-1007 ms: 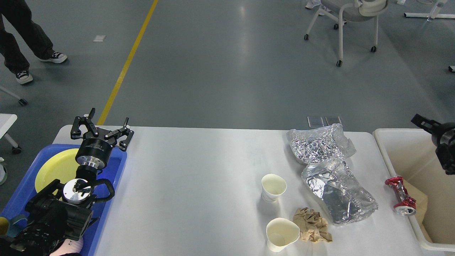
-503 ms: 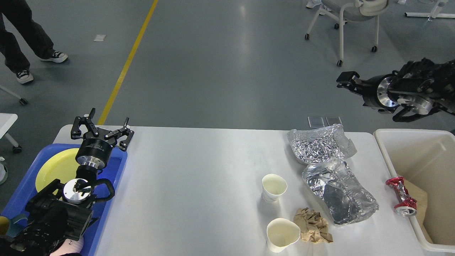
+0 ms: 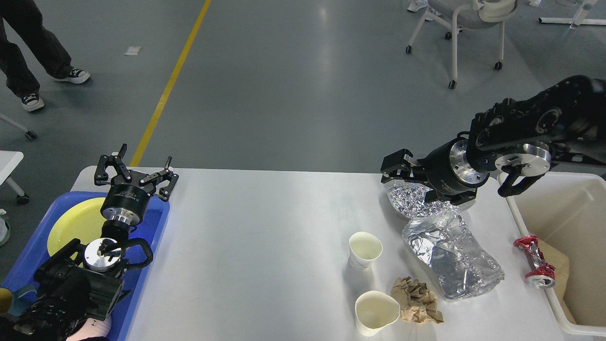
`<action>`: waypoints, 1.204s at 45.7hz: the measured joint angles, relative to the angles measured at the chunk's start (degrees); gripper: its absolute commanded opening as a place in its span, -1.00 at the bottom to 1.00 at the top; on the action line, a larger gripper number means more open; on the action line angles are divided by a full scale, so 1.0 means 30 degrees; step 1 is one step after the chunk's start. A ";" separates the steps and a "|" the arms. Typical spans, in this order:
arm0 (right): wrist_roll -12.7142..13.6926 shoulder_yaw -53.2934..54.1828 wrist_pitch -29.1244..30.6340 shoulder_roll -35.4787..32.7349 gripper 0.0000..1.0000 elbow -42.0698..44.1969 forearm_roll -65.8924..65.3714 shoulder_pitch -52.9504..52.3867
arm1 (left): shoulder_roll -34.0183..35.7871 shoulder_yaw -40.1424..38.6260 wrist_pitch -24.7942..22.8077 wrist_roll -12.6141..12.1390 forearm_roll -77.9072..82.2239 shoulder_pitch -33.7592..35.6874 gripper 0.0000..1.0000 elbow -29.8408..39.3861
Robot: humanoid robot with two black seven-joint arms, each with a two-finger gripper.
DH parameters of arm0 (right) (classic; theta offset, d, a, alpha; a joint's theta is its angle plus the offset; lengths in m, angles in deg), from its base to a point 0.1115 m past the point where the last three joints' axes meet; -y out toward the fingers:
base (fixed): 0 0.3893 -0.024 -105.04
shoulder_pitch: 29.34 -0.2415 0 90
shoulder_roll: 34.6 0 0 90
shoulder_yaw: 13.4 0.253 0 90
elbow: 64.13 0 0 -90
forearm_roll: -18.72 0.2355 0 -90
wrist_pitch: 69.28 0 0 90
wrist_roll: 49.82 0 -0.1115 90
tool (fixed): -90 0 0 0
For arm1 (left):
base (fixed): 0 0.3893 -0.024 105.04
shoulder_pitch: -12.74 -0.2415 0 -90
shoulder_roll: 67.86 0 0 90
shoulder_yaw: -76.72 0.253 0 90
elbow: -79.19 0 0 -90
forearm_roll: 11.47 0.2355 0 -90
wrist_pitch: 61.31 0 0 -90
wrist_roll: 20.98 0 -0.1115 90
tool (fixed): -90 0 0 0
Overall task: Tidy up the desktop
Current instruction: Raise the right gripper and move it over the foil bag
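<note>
The white desktop (image 3: pixel 260 237) holds two open paper cups (image 3: pixel 364 248) (image 3: pixel 375 312), a crumpled brown paper wad (image 3: pixel 416 300), two crinkled silver foil bags (image 3: pixel 407 201) (image 3: pixel 450 258) and a crushed red can (image 3: pixel 535 260) at its right edge. My left gripper (image 3: pixel 136 171) is open and empty, held over the far end of the blue tray (image 3: pixel 154 222). My right gripper (image 3: pixel 395 170) hangs high above the table, in front of the far foil bag in the view; its fingers are dark and I cannot tell them apart.
A yellow plate (image 3: pixel 73 225) lies in the blue tray. A white bin (image 3: pixel 521 222) with brown paper (image 3: pixel 563 270) inside stands at the desktop's right edge. A chair (image 3: pixel 473 28) and a person's legs (image 3: pixel 28 52) are on the floor beyond.
My right arm has swung from above the bin up and left, to in front of the far foil bag in the view. The left arm and the items have not moved.
</note>
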 measured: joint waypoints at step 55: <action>0.0983 -0.1448 -0.3810 -0.2683 1.00 0.1469 0.3369 0.8956 | 0.0000 0.0000 0.0000 0.0000 0.0008 0.0000 1.00 0.0000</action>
